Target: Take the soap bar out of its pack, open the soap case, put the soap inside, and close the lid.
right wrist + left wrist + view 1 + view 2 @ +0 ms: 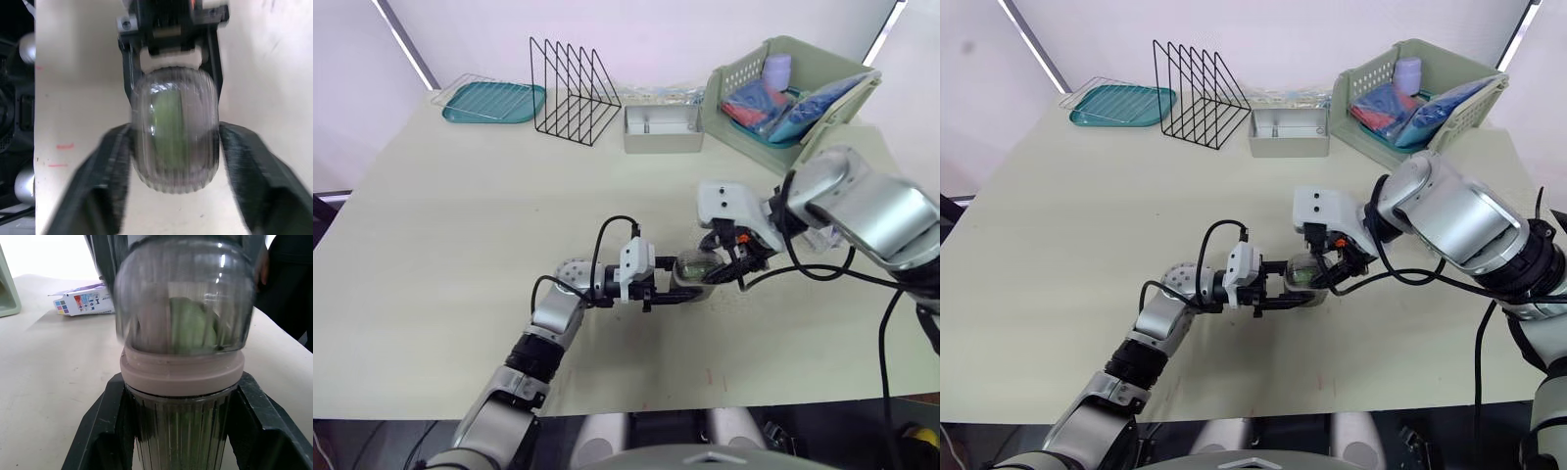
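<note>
- The clear ribbed oval soap case (182,431) sits between the left gripper (677,290)'s jaws. They are closed on its lower half and touch it on both sides.
- The pale green soap bar (191,325) is already inside, under the clear domed lid (186,293), just above the left jaws' tips.
- The right gripper (174,147)'s jaws straddle the lid end. I cannot tell whether they press on it or stand just clear.
- The case is low over the pale surface (460,245). Contact with it is not clear.
- Step in hand, as I judge it, is closing the lid. It rests on the pinkish band (182,374) at the seam, which looks level.
- To do it well:
  - hold the left jaws firm on the base as the anchor;
  - push the lid straight down the case's axis toward the left jaws, without twisting;
  - check that the seam is even all round before either gripper lets go.
- The case's long axis runs straight up from the left jaws, with the base between them and the lid pointing up. The right jaws cross it over its short width.
- The soap's long axis lies the same way.
</note>
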`<state>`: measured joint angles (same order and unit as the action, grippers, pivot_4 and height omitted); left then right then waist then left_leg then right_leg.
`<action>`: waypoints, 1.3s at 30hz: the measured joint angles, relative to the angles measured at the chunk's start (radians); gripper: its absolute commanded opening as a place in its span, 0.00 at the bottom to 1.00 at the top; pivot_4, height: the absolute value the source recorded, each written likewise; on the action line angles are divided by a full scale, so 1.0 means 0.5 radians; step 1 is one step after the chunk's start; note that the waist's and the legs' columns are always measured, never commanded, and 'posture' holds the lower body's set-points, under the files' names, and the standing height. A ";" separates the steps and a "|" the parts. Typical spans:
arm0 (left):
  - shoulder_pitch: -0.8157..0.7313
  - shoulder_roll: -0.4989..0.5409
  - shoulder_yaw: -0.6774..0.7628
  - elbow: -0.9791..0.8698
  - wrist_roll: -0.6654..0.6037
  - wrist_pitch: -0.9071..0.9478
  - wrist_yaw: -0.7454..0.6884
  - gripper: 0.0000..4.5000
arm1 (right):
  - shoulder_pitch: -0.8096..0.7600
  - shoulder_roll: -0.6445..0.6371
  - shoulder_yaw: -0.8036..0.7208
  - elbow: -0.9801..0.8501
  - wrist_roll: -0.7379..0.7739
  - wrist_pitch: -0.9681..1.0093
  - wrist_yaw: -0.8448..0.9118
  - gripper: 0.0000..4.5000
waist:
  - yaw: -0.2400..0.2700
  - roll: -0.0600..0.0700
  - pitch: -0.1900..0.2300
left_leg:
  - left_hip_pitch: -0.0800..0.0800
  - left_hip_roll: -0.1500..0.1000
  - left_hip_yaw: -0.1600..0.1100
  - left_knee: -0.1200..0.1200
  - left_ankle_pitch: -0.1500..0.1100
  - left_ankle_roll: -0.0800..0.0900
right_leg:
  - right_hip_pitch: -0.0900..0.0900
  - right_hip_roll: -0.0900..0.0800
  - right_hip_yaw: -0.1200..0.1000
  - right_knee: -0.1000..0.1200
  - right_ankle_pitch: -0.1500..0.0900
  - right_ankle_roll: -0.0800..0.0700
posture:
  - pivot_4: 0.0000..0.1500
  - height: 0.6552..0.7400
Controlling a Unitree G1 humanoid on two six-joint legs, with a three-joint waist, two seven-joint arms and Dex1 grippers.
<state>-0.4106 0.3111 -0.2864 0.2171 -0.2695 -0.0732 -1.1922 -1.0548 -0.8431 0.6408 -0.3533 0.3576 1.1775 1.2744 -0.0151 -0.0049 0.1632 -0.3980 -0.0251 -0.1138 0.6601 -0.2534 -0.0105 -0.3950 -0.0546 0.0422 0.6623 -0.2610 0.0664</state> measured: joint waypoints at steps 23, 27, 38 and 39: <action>0.000 -0.002 0.002 -0.001 0.000 0.000 0.022 0.42 | 0.032 -0.061 0.020 0.039 -0.042 -0.070 -0.029 0.99 | 0.000 0.000 0.000 | 0.000 0.000 0.000 -0.002 0.000 0.000 | -0.001 0.000 0.000 -0.001 0.000 0.000 | 1.00 1.00; 0.000 -0.002 0.002 -0.001 0.000 0.000 0.022 0.42 | 0.048 -0.094 0.020 0.037 -0.045 -0.096 -0.025 0.99 | 0.000 0.000 0.000 | 0.000 0.000 0.000 -0.002 0.000 0.000 | -0.001 0.000 0.000 -0.001 0.000 0.000 | 1.00 1.00; 0.001 0.001 0.003 0.000 0.000 -0.009 0.021 0.42 | 0.229 -0.272 0.007 0.022 -0.048 -0.111 -0.015 0.99 | 0.001 0.000 0.001 | -0.001 0.000 0.001 -0.003 0.000 0.000 | -0.001 0.000 0.000 -0.002 0.000 0.000 | 1.00 1.00; 0.000 0.005 0.004 0.000 0.000 -0.012 0.020 0.42 | 0.254 -0.289 0.001 0.024 -0.055 -0.116 -0.016 0.99 | 0.001 0.000 0.001 | -0.001 0.000 0.002 -0.003 0.000 0.000 | -0.001 0.000 0.000 -0.002 0.000 0.000 | 1.00 1.00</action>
<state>-0.4104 0.3138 -0.2845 0.2172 -0.2695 -0.0794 -1.1821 -0.9280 -0.9875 0.6410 -0.3413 0.3302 1.1196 1.2666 -0.0147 -0.0050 0.1637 -0.3986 -0.0250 -0.1130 0.6586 -0.2534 -0.0106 -0.3957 -0.0546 0.0423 0.6612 -0.2611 0.0664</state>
